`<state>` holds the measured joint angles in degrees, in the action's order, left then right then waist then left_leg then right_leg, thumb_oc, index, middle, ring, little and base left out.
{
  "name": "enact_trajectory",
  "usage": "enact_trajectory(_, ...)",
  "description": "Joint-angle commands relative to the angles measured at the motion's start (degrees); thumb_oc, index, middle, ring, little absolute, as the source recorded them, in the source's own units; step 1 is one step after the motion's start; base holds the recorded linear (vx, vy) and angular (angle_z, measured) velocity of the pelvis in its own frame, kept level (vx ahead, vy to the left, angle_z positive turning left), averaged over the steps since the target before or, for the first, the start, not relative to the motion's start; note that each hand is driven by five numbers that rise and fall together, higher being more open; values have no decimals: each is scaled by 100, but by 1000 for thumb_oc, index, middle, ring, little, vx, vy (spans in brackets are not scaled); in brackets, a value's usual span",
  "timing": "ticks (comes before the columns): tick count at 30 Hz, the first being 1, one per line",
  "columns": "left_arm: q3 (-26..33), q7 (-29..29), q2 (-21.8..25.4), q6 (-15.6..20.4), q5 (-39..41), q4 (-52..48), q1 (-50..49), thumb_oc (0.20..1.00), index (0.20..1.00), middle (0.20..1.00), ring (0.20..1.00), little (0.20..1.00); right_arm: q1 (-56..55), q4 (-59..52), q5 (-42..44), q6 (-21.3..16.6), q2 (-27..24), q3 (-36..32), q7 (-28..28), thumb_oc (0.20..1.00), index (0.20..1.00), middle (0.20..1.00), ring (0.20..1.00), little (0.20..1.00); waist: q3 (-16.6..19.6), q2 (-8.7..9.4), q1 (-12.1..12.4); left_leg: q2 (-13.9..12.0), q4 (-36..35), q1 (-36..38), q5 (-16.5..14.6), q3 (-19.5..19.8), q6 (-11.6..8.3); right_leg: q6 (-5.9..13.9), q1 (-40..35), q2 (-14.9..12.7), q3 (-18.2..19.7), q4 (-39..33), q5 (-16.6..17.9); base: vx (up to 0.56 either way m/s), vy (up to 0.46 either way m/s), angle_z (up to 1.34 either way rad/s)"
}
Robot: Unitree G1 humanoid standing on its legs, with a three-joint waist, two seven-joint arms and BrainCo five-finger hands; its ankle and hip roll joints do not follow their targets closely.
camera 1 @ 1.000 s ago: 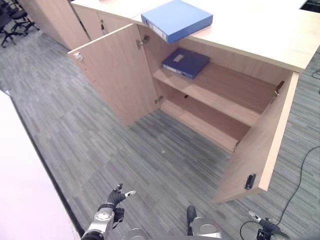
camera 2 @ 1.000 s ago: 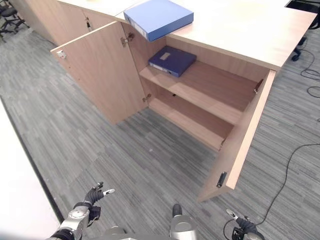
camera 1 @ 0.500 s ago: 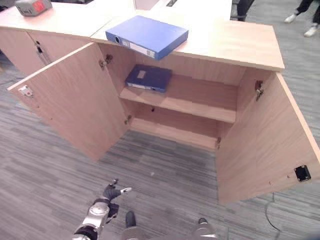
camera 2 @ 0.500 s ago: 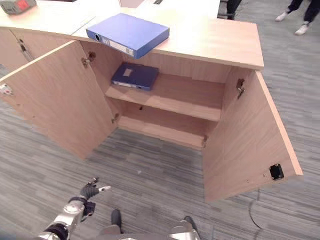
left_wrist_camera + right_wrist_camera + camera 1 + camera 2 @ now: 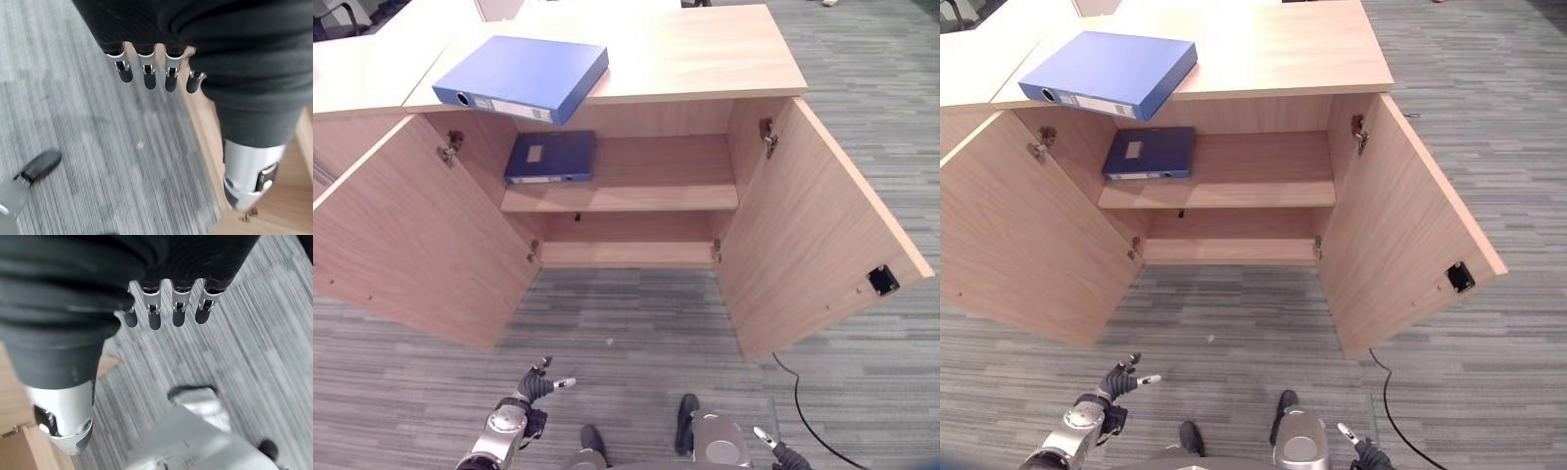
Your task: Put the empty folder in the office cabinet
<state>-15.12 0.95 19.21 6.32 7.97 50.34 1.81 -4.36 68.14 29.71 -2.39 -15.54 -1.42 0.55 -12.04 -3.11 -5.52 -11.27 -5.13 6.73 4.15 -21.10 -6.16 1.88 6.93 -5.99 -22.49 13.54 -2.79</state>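
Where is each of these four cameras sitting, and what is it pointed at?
Left eye view: on the head, looking down at the open cabinet, the blue folder on top; left hand low.
Right eye view: beside it, same scene; right hand at the bottom edge.
Left wrist view: on the left wrist, looking along straight fingers at carpet.
Right wrist view: on the right wrist, along straight fingers at carpet.
Shared: both eyes show the darker folder on the shelf.
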Motion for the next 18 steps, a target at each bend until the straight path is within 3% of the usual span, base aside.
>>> enact_trajectory(1,299,45,28,227,-27,-41,396,1000,1000,1000,1000,1000,155,201,-317,-88,-138,145,-54,1000,1000,1000,1000,1000,-192,39,-11,445,667,-237,-493,26,-33,376,-502,-2,618,-595,-296,-8,-74,-22)
enact_trajectory(3,306,70,-51,228,135,-20,444,1000,1000,1000,1000,1000,248,172,-393,-95,-296,209,-22,1000,1000,1000,1000,1000,-334,131,63,217,2014,-850,-390,196,-287,225,-727,-11,717,-920,-304,-17,-57,2)
enact_trajectory(4,313,123,-86,246,168,-15,424,1000,1000,1000,1000,1000,315,156,-430,-88,-398,206,15,1000,1000,1000,1000,1000,-363,162,119,17,2239,-1099,-147,446,-346,219,-852,-69,802,-999,-347,40,39,36)
enact_trajectory(5,311,125,-88,247,168,-15,423,1000,1000,1000,1000,1000,314,155,-431,-87,-399,204,15,1000,1000,1000,1000,1000,-366,158,112,13,2253,-1104,-153,458,-351,218,-860,-66,793,-1000,-352,104,108,29)
enact_trajectory(9,378,117,-73,212,123,23,303,1000,1000,1000,1000,1000,222,101,-452,-66,-502,124,-4,1000,1000,1000,1000,1000,-240,173,176,-369,1385,-970,-12,521,-368,387,-1034,-243,816,-1165,-372,189,183,-15)
enact_trajectory(11,398,153,-83,212,151,69,280,1000,1000,1000,1000,1000,259,31,-489,-73,-599,146,1,1000,1000,1000,1000,1000,-226,111,322,-614,566,-1129,464,1102,-492,512,-1086,-286,1046,-1131,-453,252,287,-5)
enact_trajectory(12,396,154,-85,213,152,71,281,1000,1000,1000,1000,1000,259,32,-489,-73,-600,145,1,1000,1000,1000,1000,1000,-228,112,318,-610,541,-1113,477,1103,-497,511,-1088,-288,1043,-1119,-467,152,188,-8)
enact_trajectory(14,436,224,-103,240,257,221,321,1000,1000,1000,1000,1000,358,36,-559,-69,-685,218,25,1000,1000,1000,1000,1000,-263,129,454,-924,262,-1333,709,1830,-644,612,-1110,-446,1384,-983,-617,212,282,-18)
enact_trajectory(18,406,204,-101,241,242,281,316,1000,1000,1000,1000,1000,423,59,-567,-57,-737,202,11,1000,1000,1000,1000,1000,-217,158,491,-1178,220,-1487,847,1904,-720,750,-1246,-623,1566,-955,-756,222,286,-37)
